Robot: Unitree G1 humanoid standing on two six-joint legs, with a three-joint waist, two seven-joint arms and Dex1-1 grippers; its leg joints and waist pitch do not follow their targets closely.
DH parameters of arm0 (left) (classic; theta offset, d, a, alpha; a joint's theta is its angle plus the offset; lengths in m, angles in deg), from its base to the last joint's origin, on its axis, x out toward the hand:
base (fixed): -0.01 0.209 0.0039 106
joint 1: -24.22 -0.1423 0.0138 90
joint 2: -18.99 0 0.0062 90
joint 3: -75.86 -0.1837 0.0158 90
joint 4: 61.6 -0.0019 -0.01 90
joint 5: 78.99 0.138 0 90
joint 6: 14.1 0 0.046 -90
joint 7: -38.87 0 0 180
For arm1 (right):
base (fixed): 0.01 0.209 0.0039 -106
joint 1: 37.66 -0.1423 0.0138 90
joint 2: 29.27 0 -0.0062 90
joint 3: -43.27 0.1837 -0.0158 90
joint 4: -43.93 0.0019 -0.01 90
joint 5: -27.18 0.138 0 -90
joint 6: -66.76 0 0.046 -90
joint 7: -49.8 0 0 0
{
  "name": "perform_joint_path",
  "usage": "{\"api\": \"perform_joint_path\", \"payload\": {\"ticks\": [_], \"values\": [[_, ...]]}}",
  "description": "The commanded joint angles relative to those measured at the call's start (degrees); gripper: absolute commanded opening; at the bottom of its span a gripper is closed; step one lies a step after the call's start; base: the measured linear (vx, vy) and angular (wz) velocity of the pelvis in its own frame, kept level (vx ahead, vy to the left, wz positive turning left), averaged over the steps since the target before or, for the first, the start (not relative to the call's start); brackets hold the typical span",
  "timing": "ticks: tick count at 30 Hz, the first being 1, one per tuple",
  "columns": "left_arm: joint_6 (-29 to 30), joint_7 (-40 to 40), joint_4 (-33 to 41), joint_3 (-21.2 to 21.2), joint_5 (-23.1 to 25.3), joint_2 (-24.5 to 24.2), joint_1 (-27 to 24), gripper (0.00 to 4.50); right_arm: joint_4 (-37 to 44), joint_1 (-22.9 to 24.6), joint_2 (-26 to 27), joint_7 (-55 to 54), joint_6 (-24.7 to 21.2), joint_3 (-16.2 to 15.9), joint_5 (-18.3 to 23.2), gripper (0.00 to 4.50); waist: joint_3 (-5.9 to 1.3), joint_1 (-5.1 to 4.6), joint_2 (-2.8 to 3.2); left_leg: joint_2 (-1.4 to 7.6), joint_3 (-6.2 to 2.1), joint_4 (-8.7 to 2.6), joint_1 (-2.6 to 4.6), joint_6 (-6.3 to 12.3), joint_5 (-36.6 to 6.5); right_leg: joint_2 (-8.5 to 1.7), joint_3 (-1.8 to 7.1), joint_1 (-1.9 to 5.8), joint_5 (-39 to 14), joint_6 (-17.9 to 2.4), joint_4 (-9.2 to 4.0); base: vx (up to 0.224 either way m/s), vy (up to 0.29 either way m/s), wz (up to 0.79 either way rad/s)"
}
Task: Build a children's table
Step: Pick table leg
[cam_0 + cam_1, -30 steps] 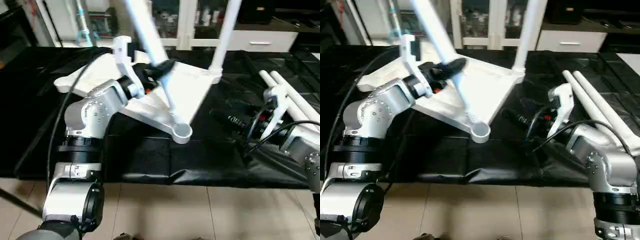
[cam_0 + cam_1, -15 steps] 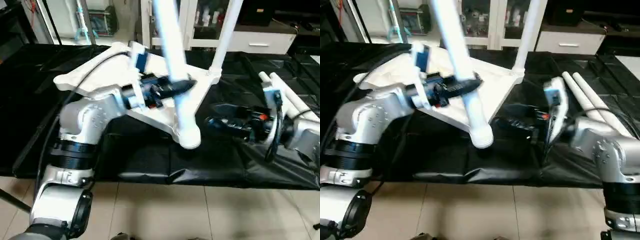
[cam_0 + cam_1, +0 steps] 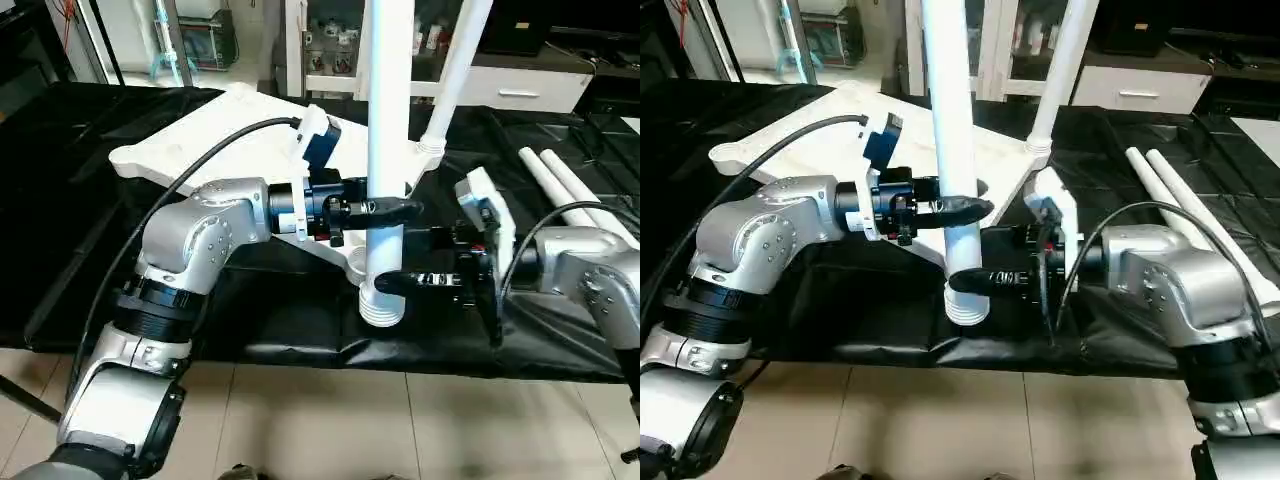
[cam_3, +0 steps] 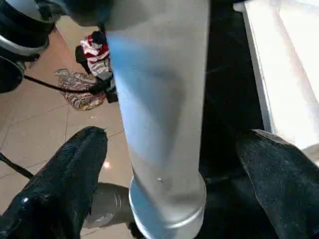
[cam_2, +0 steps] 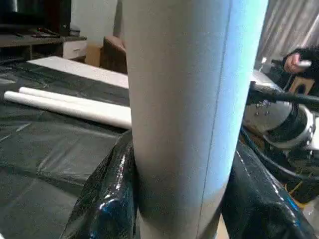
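The white tabletop (image 3: 215, 150) lies underside up on the black-draped work table. One white leg (image 3: 452, 75) stands in its far corner socket. My left gripper (image 3: 395, 208) is shut on a second leg (image 3: 388, 110), holding it upright in front of the near corner socket (image 3: 354, 264). Its flared end (image 3: 383, 306) hangs near the work table's front edge. My right gripper (image 3: 402, 281) is open. Its fingers (image 4: 65, 184) straddle the lower end of that leg (image 4: 159, 99) with a gap on both sides. In the left wrist view the fingers (image 5: 107, 199) press against the leg (image 5: 184, 99).
Two loose white legs (image 3: 572, 182) lie on the black cloth at the right. The work table's front edge (image 3: 300, 352) runs just below the held leg, with tiled floor beyond. Cabinets stand behind the table. A person's hand (image 5: 298, 59) shows far off.
The left gripper has swung the held leg from a slant to upright and brought it forward. The right gripper has moved left, and its fingers now straddle the leg's lower end.
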Motion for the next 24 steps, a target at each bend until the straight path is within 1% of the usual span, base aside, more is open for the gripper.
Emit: {"api": "perform_joint_path", "payload": {"ticks": [1, 2, 3, 4, 5, 6, 8, 9, 11, 12, 14, 19, 21, 24], "values": [[-0.83, 1.27, 1.67, -0.9, 0.56, -0.29, 1.58, 1.87, -0.24, -0.82, -0.36, 0.46, 1.28, -0.35, -1.0, 4.1, -4.52, 0.16, -0.91, 2.25, -0.88, -4.12, 1.14, 2.53, -3.18, -2.91, 2.37, 3.42, -6.48, -14.26, -2.98, 0.0, 0.0, 0.0], [-0.93, 1.55, 1.69, -1.07, 0.58, -0.34, 1.58, 1.87, -0.35, -1.0, -0.12, 0.58, 1.38, -0.35, -1.11, 4.01, -4.52, 0.19, -0.93, 2.25, -0.88, -4.13, 1.15, 2.58, -3.13, -2.92, 2.37, 3.42, -6.29, -14.34, -2.97, 0.0, 0.0, 0.0], [-0.98, 1.68, 1.69, -1.2, 0.62, -0.36, 1.58, 1.87, -0.37, -1.13, 0.03, 0.64, 1.42, -0.38, -1.19, 3.76, -4.56, 0.21, -0.84, 2.22, -0.85, -4.09, 1.18, 2.69, -3.03, -2.87, 2.38, 3.41, -5.73, -14.55, -2.9, 0.0, 0.0, 0.0], [-1.12, 2.01, 1.53, -1.45, 0.75, -0.37, 1.65, 1.87, -0.59, -1.27, 0.13, 0.8, 1.63, -0.55, -1.36, 3.76, -4.58, 0.26, -0.86, 2.23, -0.85, -4.06, 1.2, 2.76, -3.0, -2.85, 2.38, 3.41, -5.5, -14.65, -2.85, 0.0, 0.0, 0.0], [-1.22, 2.31, 1.56, -1.66, 0.82, -0.39, 1.67, 1.87, -0.66, -1.33, 0.21, 0.88, 1.77, -0.7, -1.47, 3.76, -4.53, 0.3, -0.68, 2.23, -0.85, -4.08, 1.21, 2.78, -3.21, -2.8, 2.37, 3.38, -5.45, -14.75, -2.9, 0.0, 0.0, 0.0], [-1.22, 2.4, 1.57, -1.72, 0.89, -0.31, 1.71, 1.87, -0.8, -1.4, 0.29, 0.98, 1.95, -0.87, -1.58, 3.65, -4.54, 0.37, -0.8, 2.23, -0.86, -4.1, 1.18, 2.75, -3.38, -2.86, 2.37, 3.46, -5.63, -14.8, -2.91, 0.0, 0.0, 0.0], [-1.2, 2.47, 1.61, -1.75, 0.93, -0.18, 1.77, 1.87, -0.76, -1.38, 0.44, 1.14, 2.13, -1.11, -1.68, 3.56, -4.53, 0.48, -0.76, 2.28, -0.88, -4.11, 1.21, 2.57, -3.84, -2.9, 2.38, 3.44, -6.14, -14.84, -2.92, 0.0, 0.0, 0.0], [-1.36, 2.56, 1.39, -1.81, 1.02, -0.11, 1.86, 1.87, -0.93, -1.4, 0.53, 1.31, 2.31, -1.24, -1.82, 3.37, -4.53, 0.55, -0.47, 2.27, -0.91, -4.09, 1.23, 2.39, -4.01, -2.92, 2.38, 3.43, -6.26, -14.89, -2.91, 0.0, 0.0, 0.0], [-1.6, 2.56, 1.01, -1.94, 1.21, 0.24, 2.01, 1.87, -0.9, -1.19, 0.73, 1.53, 2.6, -1.58, -1.91, 3.31, -4.54, 0.5, -0.61, 2.27, -0.92, -4.13, 1.23, 2.22, -4.24, -2.83, 2.36, 3.47, -6.23, -14.8, -2.94, 0.0, 0.0, 0.0], [-1.7, 2.55, 0.87, -1.99, 1.3, 0.37, 2.05, 1.87, -0.85, -1.1, 0.79, 1.6, 2.7, -1.7, -1.92, 3.09, -4.53, 0.55, -0.65, 2.29, -0.9, -4.12, 1.28, 2.17, -4.34, -2.84, 2.38, 3.43, -6.19, -14.81, -2.94, 0.0, 0.0, 0.0], [-1.86, 2.51, 0.62, -2.06, 1.39, 0.59, 2.09, 1.87, -0.75, -0.98, 0.95, 1.78, 2.81, -1.84, -1.85, 2.93, -4.52, 0.7, -0.6, 2.29, -0.92, -4.12, 1.26, 2.06, -4.53, -2.88, 2.39, 3.46, -6.53, -14.78, -2.99, 0.0, 0.0, 0.0], [-2.03, 2.55, 0.11, -1.92, 1.68, 1.15, 2.12, 1.87, -0.55, -0.79, 1.98, 2.14, 3.5, -2.22, -2.24, 2.89, -4.51, 0.81, -0.69, 2.28, -0.9, -4.12, 1.27, 1.88, -4.76, -2.88, 2.4, 3.39, -6.8, -14.72, -2.98, 0.0, 0.0, 0.0], [-2.04, 2.71, 0.06, -1.89, 1.86, 1.21, 2.15, 1.87, -0.49, -0.77, 2.18, 2.24, 3.59, -2.51, -2.19, 3.16, -4.46, 0.83, -0.78, 2.25, -0.9, -4.13, 1.24, 1.69, -5.4, -2.9, 2.42, 3.41, -7.99, -14.37, -3.1, 0.0, 0.0, 0.0], [-2.12, 2.93, 0.03, -1.92, 1.99, 1.08, 2.21, 1.87, -0.5, -0.92, 2.24, 2.42, 3.52, -2.79, -2.3, 3.33, -4.4, 0.82, -0.77, 2.25, -0.95, -4.18, 1.2, 1.66, -5.38, -2.86, 2.41, 3.38, -8.52, -14.08, -3.14, 0.0, 0.0, 0.0]]}}
